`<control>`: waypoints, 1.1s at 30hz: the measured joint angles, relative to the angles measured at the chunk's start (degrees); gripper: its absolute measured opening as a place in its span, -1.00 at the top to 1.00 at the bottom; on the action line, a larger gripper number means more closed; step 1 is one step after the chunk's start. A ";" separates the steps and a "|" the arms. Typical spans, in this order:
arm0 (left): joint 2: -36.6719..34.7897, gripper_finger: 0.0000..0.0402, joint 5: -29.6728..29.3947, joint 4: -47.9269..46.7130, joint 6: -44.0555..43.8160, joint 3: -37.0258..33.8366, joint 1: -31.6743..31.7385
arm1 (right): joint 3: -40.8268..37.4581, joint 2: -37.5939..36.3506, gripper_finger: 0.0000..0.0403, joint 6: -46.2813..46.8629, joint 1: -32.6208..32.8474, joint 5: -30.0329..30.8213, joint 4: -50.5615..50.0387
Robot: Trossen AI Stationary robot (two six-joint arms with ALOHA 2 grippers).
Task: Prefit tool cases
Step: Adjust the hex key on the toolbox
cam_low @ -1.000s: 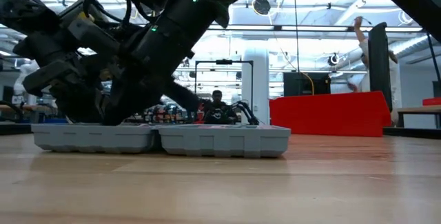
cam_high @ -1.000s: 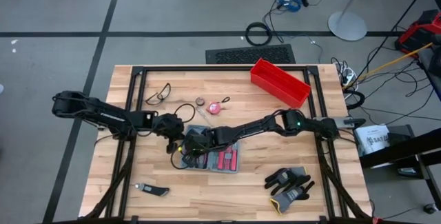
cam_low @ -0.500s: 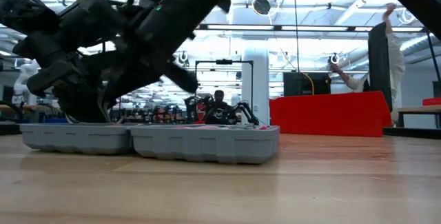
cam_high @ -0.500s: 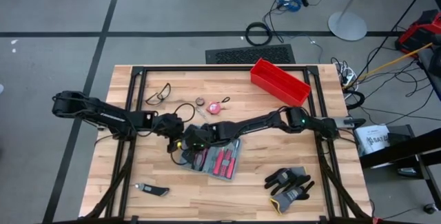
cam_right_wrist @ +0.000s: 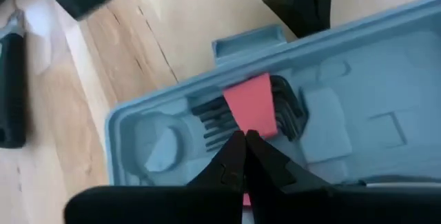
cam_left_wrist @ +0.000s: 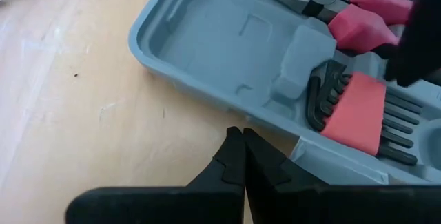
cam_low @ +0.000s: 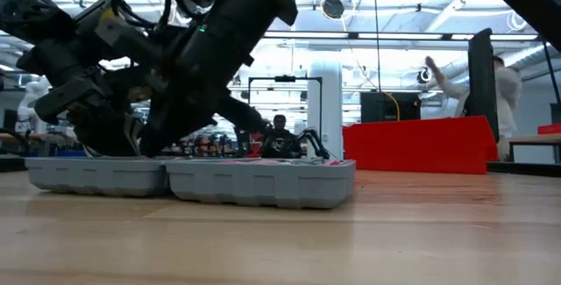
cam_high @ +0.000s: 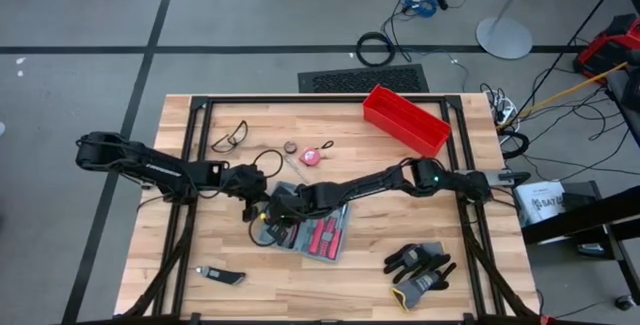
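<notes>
The grey-blue tool case (cam_high: 318,231) lies open and askew on the wood table, its two halves flat (cam_low: 193,180). Its moulded tray (cam_left_wrist: 227,38) holds red-handled pliers (cam_left_wrist: 358,10) and a red holder of hex keys (cam_right_wrist: 251,103). My left gripper (cam_high: 262,208) is shut, its tips (cam_left_wrist: 242,136) low at the case's outer rim. My right gripper (cam_high: 282,208) is shut too, its tips (cam_right_wrist: 242,138) down in the tray at the hex-key holder. My left gripper points its shut fingertips (cam_left_wrist: 234,148) slanting down at the table beside the case's rim (cam_left_wrist: 275,138); I cannot tell whether they touch it. My right gripper has its shut fingertips (cam_right_wrist: 238,151) on the near edge of the red hex-key holder (cam_right_wrist: 256,117), slanting down from above. The tips hide the point of contact.
A red bin (cam_high: 405,117) stands near the far right edge. Safety glasses (cam_high: 230,137), a black cord and a pink tape measure (cam_high: 312,155) lie beyond the case. Gloves (cam_high: 420,267) and a utility knife (cam_high: 222,276) lie nearer. A person (cam_low: 491,74) moves in the room behind.
The open case has turned about on the table from square to askew and slid slightly toward the left arm, staying flat. The right gripper rose and tipped during the turn, then came back down into the tray. Both grippers stayed shut.
</notes>
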 joint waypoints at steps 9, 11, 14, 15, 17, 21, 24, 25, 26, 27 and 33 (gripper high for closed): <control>0.00 1.00 -0.22 -0.12 0.05 0.00 0.00 | -0.02 0.17 1.00 -0.41 -0.27 0.00 0.15; 0.00 1.00 -0.22 -0.10 0.05 0.00 0.00 | -0.03 -0.21 1.00 -0.41 -0.27 0.22 0.24; 0.00 1.00 -0.22 -0.13 0.07 0.00 0.00 | -0.02 -0.62 1.00 -1.48 -0.24 2.39 1.87; 0.00 1.00 -0.22 -0.17 0.07 0.00 0.00 | -0.02 -0.69 1.00 -1.71 -0.26 2.87 1.71; 0.00 1.00 -0.44 -0.14 0.12 0.00 0.00 | -0.02 -0.31 1.00 -1.51 -0.45 2.76 1.57; 0.00 1.00 -0.68 -0.12 0.16 0.00 0.00 | -0.06 0.86 1.00 -1.00 -0.46 2.56 1.79; 0.00 1.00 -1.07 -0.12 0.16 0.00 0.00 | 0.09 1.40 1.00 -0.35 -0.57 1.47 1.84; 0.00 1.00 -1.20 -0.12 0.16 0.00 0.00 | 0.14 1.72 1.00 0.06 -0.57 1.18 2.00; 0.00 1.00 -1.25 -0.12 0.16 0.00 0.00 | 0.21 1.98 1.00 0.51 -0.59 0.61 1.96; 0.00 1.00 -1.26 -0.13 0.16 0.00 0.00 | 0.27 2.50 1.00 1.02 -0.69 -0.54 2.29; 0.00 1.00 -1.28 -0.27 0.44 0.00 0.00 | 0.31 3.72 1.00 2.56 -0.80 -3.14 1.94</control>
